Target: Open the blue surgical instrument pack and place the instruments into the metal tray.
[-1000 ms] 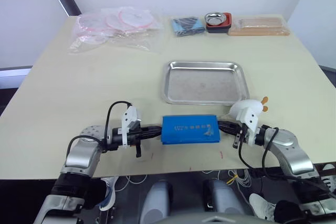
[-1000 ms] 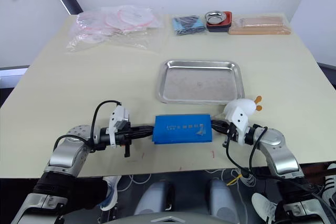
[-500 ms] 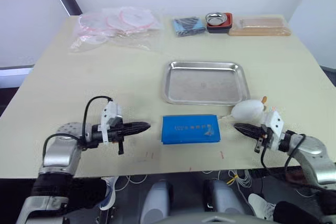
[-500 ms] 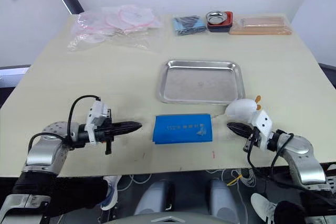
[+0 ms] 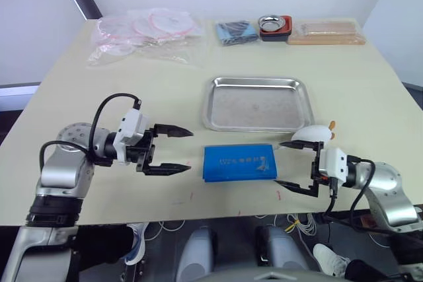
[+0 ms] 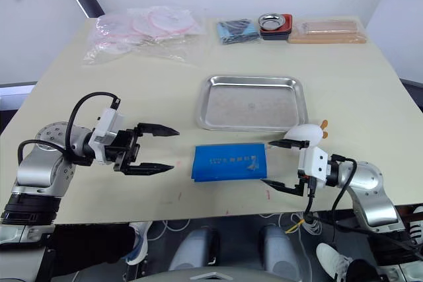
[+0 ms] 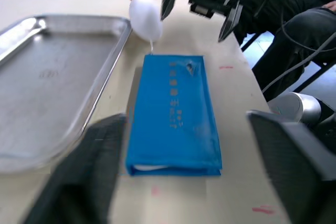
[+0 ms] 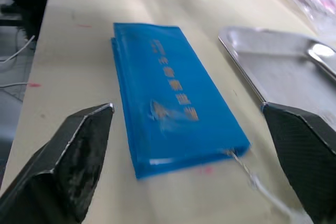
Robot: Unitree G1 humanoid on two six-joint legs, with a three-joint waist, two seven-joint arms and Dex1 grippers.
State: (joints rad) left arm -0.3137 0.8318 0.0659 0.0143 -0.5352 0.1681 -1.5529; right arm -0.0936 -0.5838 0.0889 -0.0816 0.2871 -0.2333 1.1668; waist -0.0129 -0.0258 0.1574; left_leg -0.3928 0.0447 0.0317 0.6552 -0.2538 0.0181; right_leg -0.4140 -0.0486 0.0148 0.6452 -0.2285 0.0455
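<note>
The blue surgical instrument pack point(image 5: 239, 162) lies flat and closed near the table's front edge, just in front of the metal tray point(image 5: 256, 82), which holds nothing. My left gripper point(image 5: 190, 150) is open, a short way left of the pack, its fingers pointing at it. At the pack's right end my right gripper point(image 5: 279, 163) stands open too, its tips close to the pack without touching it. The instruments are hidden. The left wrist view looks along the pack point(image 7: 173, 114) towards the right gripper point(image 7: 195, 22).
A white bulb-shaped object point(image 5: 310, 134) with an orange tip lies by the tray's near right corner. Along the far edge are clear plastic bags point(image 5: 149, 31), a dark-blue folded bundle point(image 5: 236, 32), a small steel bowl point(image 5: 274, 26) and a tan packet point(image 5: 327, 32).
Both grippers were shut at the pack's two ends. They rose and drew back a little from it, and are still opening. The pack has stayed where it was.
</note>
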